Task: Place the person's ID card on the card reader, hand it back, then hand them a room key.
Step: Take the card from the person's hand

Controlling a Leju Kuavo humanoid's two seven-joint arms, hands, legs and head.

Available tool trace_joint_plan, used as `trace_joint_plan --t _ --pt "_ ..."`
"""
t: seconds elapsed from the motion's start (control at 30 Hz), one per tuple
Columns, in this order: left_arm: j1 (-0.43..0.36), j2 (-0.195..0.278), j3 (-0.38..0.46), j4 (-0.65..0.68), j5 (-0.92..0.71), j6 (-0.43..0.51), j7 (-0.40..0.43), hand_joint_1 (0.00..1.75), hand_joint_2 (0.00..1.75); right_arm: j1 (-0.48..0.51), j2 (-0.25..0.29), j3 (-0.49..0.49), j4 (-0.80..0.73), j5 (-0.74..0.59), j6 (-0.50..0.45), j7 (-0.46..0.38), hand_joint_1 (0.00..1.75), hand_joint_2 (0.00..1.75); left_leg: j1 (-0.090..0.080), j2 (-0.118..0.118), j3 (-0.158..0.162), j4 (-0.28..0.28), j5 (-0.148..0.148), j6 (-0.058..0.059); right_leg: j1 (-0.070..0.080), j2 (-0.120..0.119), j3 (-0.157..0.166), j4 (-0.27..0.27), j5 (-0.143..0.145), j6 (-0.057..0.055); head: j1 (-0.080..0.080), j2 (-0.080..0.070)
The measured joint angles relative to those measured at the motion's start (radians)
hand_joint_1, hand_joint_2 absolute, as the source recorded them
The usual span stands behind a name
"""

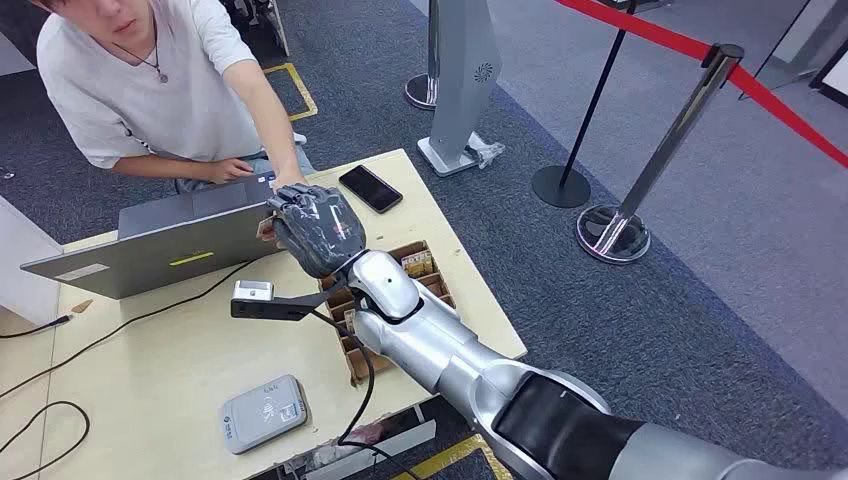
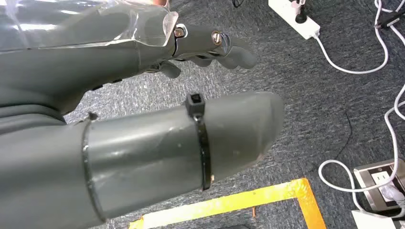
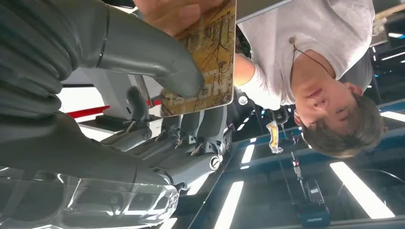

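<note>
The robot's right hand is raised over the far middle of the pale wooden worktop, its silver arm reaching up from the near right. In the right wrist view its thick grey thumb presses a brown and gold patterned room key card against the fingers, so the hand holds the card. A person's hand grips the same card at its other end; in the head view that person's hand meets the robot's right hand just beyond it. The person in a white T-shirt sits at the far side of the worktop behind an open grey laptop.

A grey flat card reader lies on the near part of the worktop, well apart from the raised hand. A brown cardboard tray with compartments sits under the arm, and a black phone lies at the far right edge.

The left hand hangs over grey carpet, its fingers apart and holding nothing.
</note>
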Motion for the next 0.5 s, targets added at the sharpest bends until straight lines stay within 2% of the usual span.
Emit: trace_joint_plan --t 0.5 --pt "0.004 -0.002 0.000 0.000 0.005 0.014 -0.007 0.00 0.00 0.005 0.000 0.000 -0.016 -0.033 0.010 -0.021 1.75 1.75 0.000 0.000 0.000 0.000 0.000 0.000 0.000 0.000 0.000 0.000 0.000 0.000 0.000 0.000"
